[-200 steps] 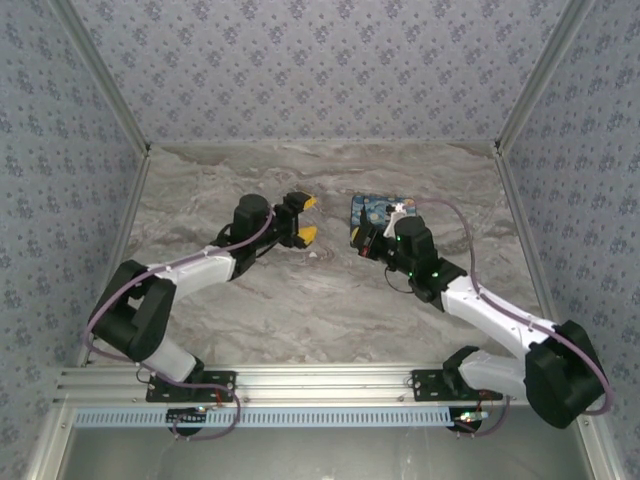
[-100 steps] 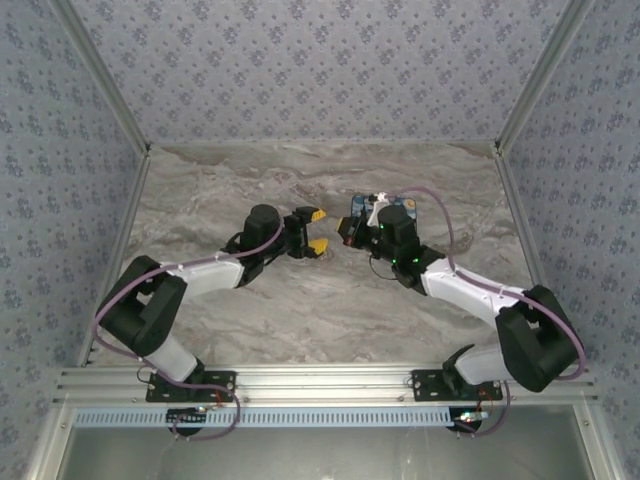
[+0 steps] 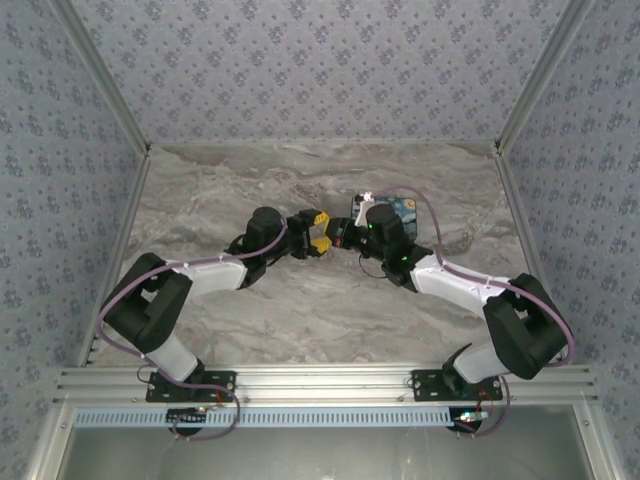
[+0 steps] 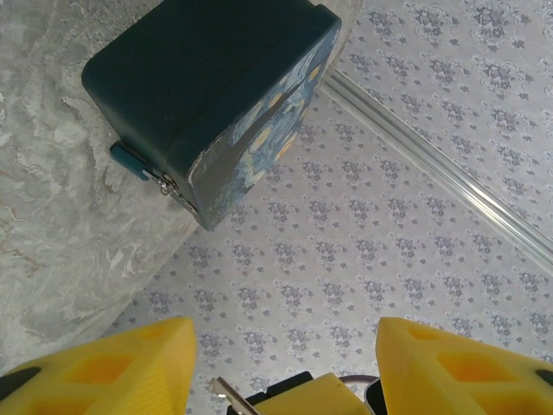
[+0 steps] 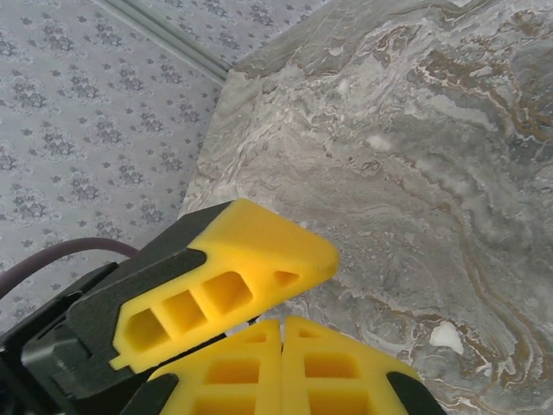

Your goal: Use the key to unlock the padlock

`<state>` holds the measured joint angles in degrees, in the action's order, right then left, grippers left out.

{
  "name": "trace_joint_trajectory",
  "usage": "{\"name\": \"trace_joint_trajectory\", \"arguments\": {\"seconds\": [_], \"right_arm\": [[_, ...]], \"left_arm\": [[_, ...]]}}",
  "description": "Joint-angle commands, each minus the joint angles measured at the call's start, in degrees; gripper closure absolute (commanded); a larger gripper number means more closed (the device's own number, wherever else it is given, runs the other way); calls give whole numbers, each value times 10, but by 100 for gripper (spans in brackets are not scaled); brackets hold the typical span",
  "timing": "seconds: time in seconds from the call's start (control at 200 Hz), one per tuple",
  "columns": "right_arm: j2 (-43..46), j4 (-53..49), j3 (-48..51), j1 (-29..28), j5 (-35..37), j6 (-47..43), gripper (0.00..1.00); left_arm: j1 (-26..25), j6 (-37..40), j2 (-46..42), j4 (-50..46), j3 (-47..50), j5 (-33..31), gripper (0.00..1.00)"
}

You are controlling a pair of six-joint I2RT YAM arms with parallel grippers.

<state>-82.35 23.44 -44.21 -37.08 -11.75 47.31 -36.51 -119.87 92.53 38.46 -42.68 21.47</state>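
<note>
**Key handover, padlock untouched**

Left gripper (image 4: pixel 281 367) is part open, holds nothing, and straddles the shut right gripper (image 5: pixel 281 363). A silvery sliver at its tip is probably the key (image 4: pixel 229 393). Next: pinch it squarely. Padlock (image 4: pixel 130 162) hangs at the box (image 4: pixel 216 69) corner just beyond, long axis along the box edge, body pointing outward.

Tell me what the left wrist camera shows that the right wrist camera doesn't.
Left wrist camera, not the right: the painted box with the small blue padlock hanging at its latch, lying beyond the open left pincer. Right wrist camera, not the left: a clear look at the right pincer, its fingers pressed shut together. Both: the marble table, the patterned wall, a metal rail, and yellow fingers of the left pincer.
</note>
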Motion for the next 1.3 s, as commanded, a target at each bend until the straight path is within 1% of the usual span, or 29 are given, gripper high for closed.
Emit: {"name": "trace_joint_trajectory", "arguments": {"seconds": [0.0, 0.08, 0.175, 0.31, 0.435, 0.545, 0.59, 0.67, 0.789, 0.979, 1.139, 1.219, 1.294], "right_arm": [[0, 16, -5, -7, -11, 13, 100], [3, 12, -3, -9, -13, 13, 100], [7, 7, 1, -10, -11, 13, 100], [15, 6, 6, -11, -4, 15, 100], [18, 2, 7, -11, -2, 13, 100], [21, 2, 10, -11, -1, 14, 100], [23, 3, 13, -11, 0, 15, 100], [28, 5, 17, -11, 2, 16, 100], [33, 2, 21, -11, 5, 16, 100], [37, 2, 28, -12, 5, 17, 100], [38, 2, 28, -11, 7, 18, 100], [39, 3, 30, -11, 7, 19, 100], [41, 4, 32, -10, 7, 20, 100]], "left_arm": [[-3, -149, 8, 35, 7, -9, 46], [-4, -151, 8, 36, 10, -10, 47], [-3, -153, 8, 36, 13, -12, 51], [-3, -156, 10, 42, 17, -15, 54], [-3, -158, 11, 48, 18, -18, 60], [-3, -159, 11, 48, 20, -21, 61], [-3, -159, 12, 48, 20, -21, 64], [-4, -159, 11, 47, 20, -22, 65], [-4, -159, 11, 46, 20, -24, 70], [-3, -159, 10, 46, 21, -25, 75], [-3, -159, 9, 46, 23, -25, 82], [-3, -161, 8, 46, 25, -27, 84], [-3, -160, 6, 44, 25, -30, 87]]}}
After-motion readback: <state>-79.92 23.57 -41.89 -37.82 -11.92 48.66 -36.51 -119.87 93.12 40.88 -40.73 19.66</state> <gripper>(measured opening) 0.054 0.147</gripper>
